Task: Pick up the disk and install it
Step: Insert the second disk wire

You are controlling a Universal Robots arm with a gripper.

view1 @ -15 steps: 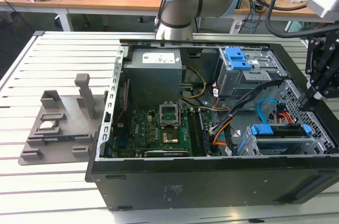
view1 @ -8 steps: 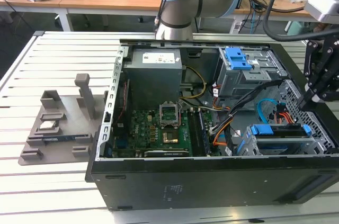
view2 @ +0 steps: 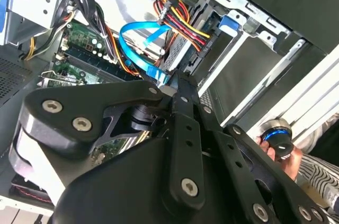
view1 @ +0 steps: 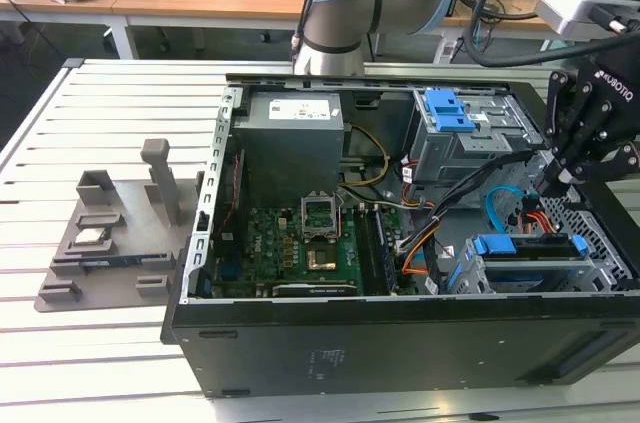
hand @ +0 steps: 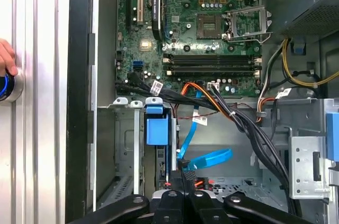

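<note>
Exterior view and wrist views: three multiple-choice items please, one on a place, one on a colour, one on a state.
1. The end effector hangs over: A the grey tray; B the drive cage; C the power supply.
2. The flat cable beside it is: A red; B blue; C green.
3. The computer case is: A closed; B open on top; C upside down.
Answers: 1 B, it is above the cage at the exterior view's right. 2 B, the cable shows blue in both wrist views. 3 B, the motherboard lies exposed.

A white slatted table [view1: 90,343] carries an open black computer case [view1: 400,343] and, beside it, a grey holder tray [view1: 110,253].
</note>
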